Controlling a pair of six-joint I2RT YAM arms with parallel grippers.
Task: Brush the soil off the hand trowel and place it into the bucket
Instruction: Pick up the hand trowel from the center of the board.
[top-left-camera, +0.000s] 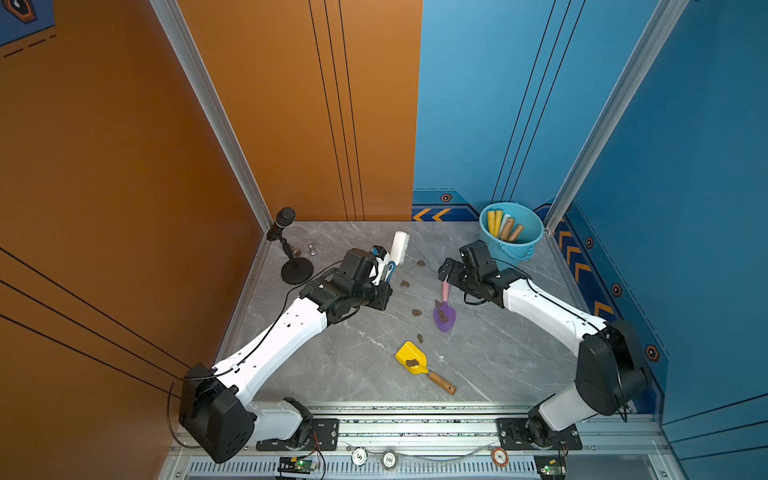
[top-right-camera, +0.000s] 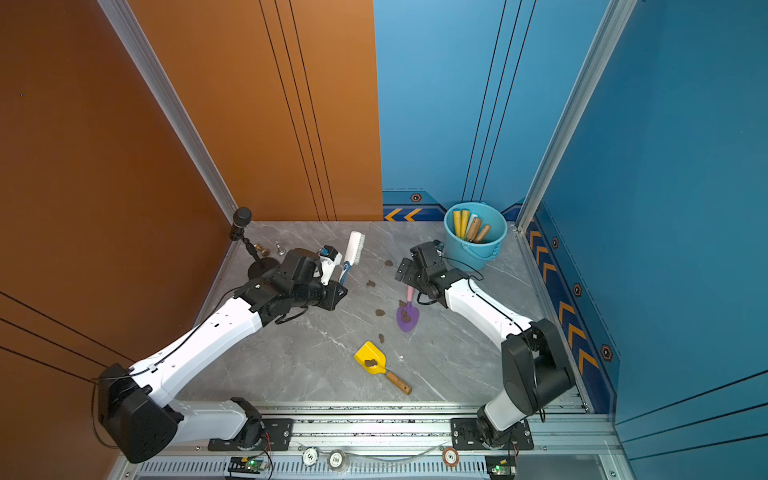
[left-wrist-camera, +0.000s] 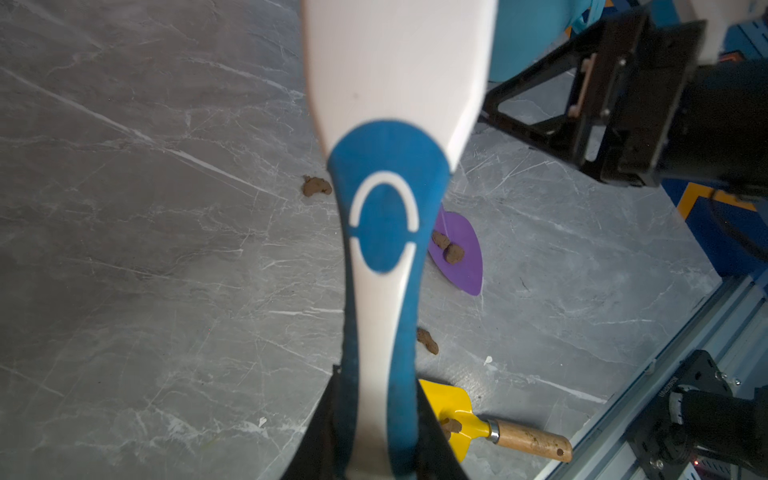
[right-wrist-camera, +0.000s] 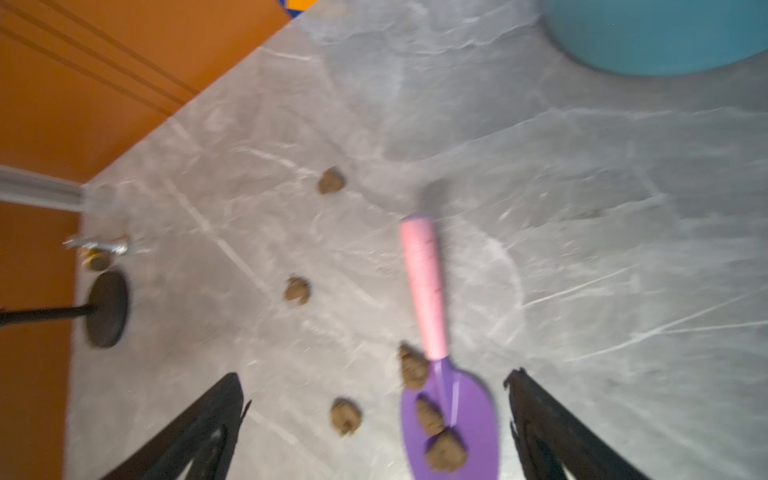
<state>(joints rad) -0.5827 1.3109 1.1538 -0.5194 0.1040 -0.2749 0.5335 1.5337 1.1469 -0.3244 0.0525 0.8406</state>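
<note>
**A:** The left arm (top-left-camera: 274, 345) reaches in long from its base with the wrist kinked. The left gripper (top-left-camera: 386, 268) is clamped tight on the blue-and-white handle of the brush (top-left-camera: 400, 247), bristle head lifted toward the back wall.

**B:** And the right arm (top-left-camera: 540, 303) folds in from its side, the right gripper (right-wrist-camera: 376, 415) pointing down over the purple trowel (top-left-camera: 444, 309).

**A:** How are the jaws?

**B:** Spread wide, one on either side of the blade in the wrist view, with nothing between them but air. That picture is smeared, so I can't say how far above the pink handle they hang.

**A:** Soil (right-wrist-camera: 444, 455) lumps sit on the purple blade. There's another on the yellow trowel (top-left-camera: 424, 368) lying nearer the front, and more are loose on the table (top-left-camera: 332, 374) between the two grippers.

**B:** The bucket (top-left-camera: 515, 249) stands in the back corner, just behind the right gripper, with several handles (top-left-camera: 505, 226) poking up inside it.
</note>
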